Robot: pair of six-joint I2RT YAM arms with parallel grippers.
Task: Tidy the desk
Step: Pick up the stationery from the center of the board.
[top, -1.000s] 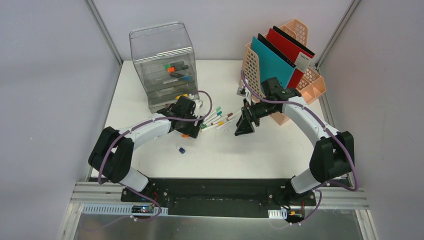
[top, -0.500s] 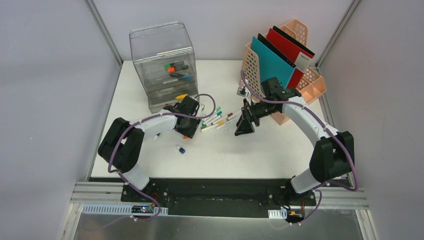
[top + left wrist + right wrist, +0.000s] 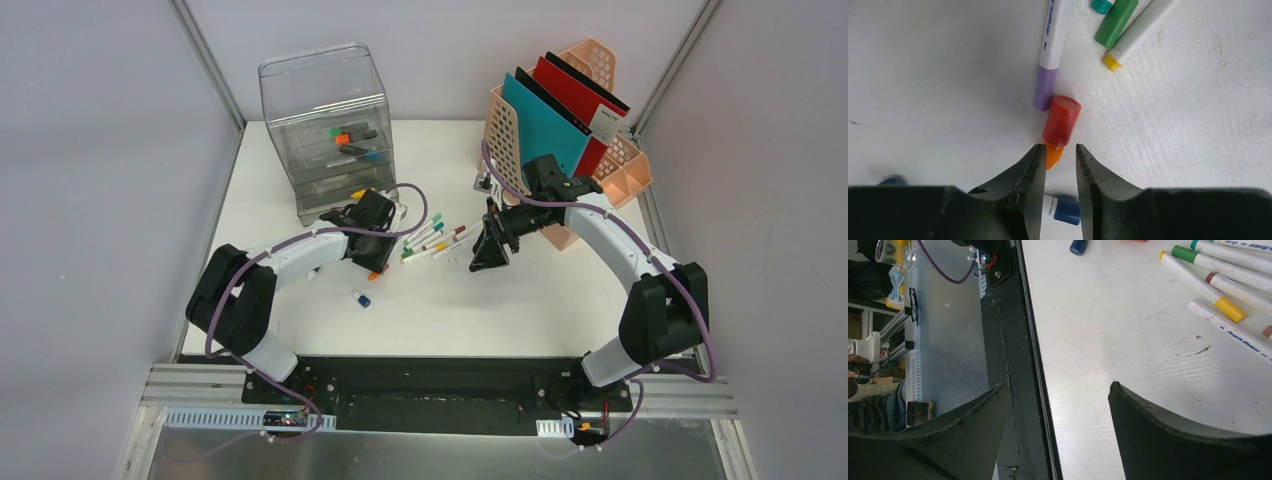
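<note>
The white desk [image 3: 500, 310] carries a loose cluster of markers [image 3: 435, 238] at its middle. My left gripper [image 3: 372, 262] hangs at the cluster's left end, over an orange marker with a red cap [image 3: 1061, 122]. In the left wrist view the left gripper [image 3: 1058, 147] has its jaws narrowly apart. The marker's orange end sits between the fingertips, touching the left one, with a gap to the right one. A blue-capped marker [image 3: 1066, 209] lies on the desk on the near side of it. My right gripper [image 3: 488, 262] hovers wide open and empty right of the cluster, also seen as the right gripper [image 3: 1058, 385].
A clear drawer unit [image 3: 330, 130] with markers inside stands at the back left. A peach file rack [image 3: 610, 170] holding teal and red folders stands at the back right. The black and aluminium rail [image 3: 430, 385] runs along the near edge. A purple marker [image 3: 1048, 60] lies just ahead of the orange one.
My left gripper's jaws have narrowed from wide open to a small gap around the orange marker's end, and the left arm's elbow has shifted a little. The right arm has not moved.
</note>
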